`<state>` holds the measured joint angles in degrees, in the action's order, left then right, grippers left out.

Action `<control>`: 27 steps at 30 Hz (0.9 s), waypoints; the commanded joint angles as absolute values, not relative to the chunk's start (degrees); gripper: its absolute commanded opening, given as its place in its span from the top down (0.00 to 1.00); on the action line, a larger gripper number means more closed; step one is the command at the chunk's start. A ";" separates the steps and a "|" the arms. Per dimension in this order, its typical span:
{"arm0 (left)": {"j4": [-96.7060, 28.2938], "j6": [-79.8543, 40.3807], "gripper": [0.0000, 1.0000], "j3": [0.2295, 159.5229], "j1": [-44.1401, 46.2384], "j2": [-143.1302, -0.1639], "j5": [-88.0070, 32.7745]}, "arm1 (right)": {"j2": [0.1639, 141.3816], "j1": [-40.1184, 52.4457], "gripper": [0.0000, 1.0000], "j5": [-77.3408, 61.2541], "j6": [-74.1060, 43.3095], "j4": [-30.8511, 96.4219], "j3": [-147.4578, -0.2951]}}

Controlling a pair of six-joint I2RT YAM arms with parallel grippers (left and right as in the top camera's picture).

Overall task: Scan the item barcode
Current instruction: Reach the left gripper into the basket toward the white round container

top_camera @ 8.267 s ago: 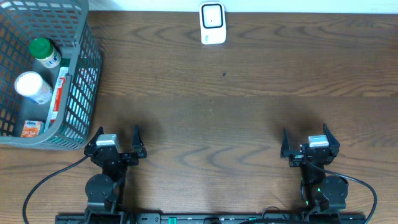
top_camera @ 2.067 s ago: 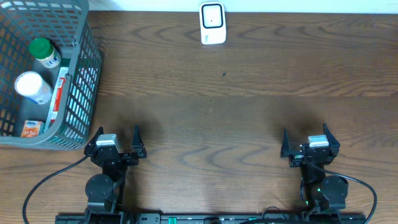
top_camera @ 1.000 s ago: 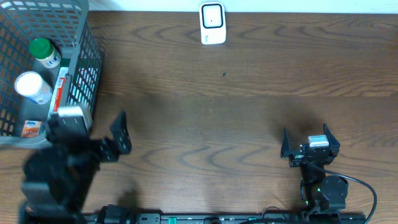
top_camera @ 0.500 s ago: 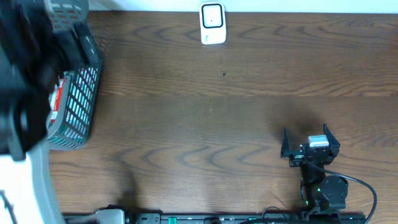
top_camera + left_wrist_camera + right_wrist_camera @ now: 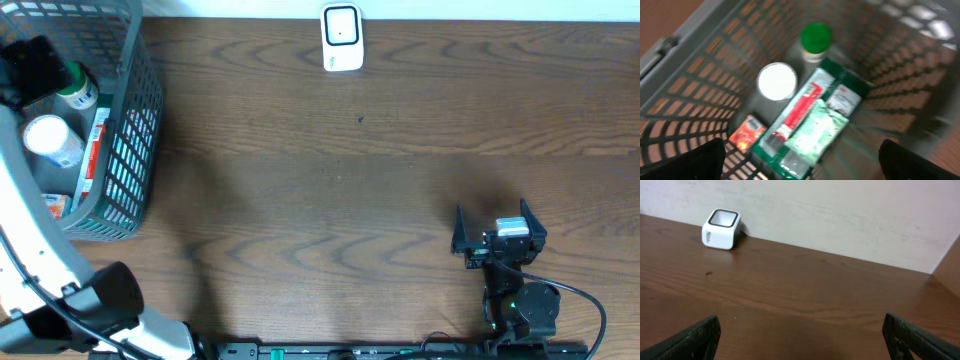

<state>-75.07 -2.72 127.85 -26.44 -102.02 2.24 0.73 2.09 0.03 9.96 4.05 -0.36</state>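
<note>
A white barcode scanner [image 5: 341,38] stands at the table's far edge; the right wrist view shows the scanner [image 5: 721,228] far ahead on the left. The items lie in a grey mesh basket [image 5: 130,120] at the far left: a green-capped bottle [image 5: 815,40], a white-capped bottle [image 5: 776,81], a red tube [image 5: 797,112], a green pouch [image 5: 815,132] and a small orange box [image 5: 746,132]. My left gripper [image 5: 40,68] hangs above the basket's inside, open [image 5: 800,170], holding nothing. My right gripper [image 5: 497,232] rests open near the front right, nothing between its jaws [image 5: 800,345].
The left arm's white link [image 5: 30,230] reaches from the front left corner up over the basket's front wall. The basket walls [image 5: 700,85] rise steeply around the items. A pale wall [image 5: 840,215] stands behind the brown wooden table [image 5: 340,200].
The left arm has swung up from its rest at the front left and reached over the basket, still open. The right arm has not moved.
</note>
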 commanded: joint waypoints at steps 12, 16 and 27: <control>-73.65 -16.88 0.17 128.38 -36.12 -106.76 -1.52 | 0.60 1.76 0.01 0.58 10.55 4.27 -0.32; -73.63 -16.88 0.24 128.38 -36.32 -109.78 -1.52 | 0.60 1.76 0.01 0.58 10.55 4.27 -0.32; -73.63 -16.84 0.05 128.38 -36.18 -119.92 -1.52 | 0.60 1.76 0.01 0.58 10.55 4.27 -0.32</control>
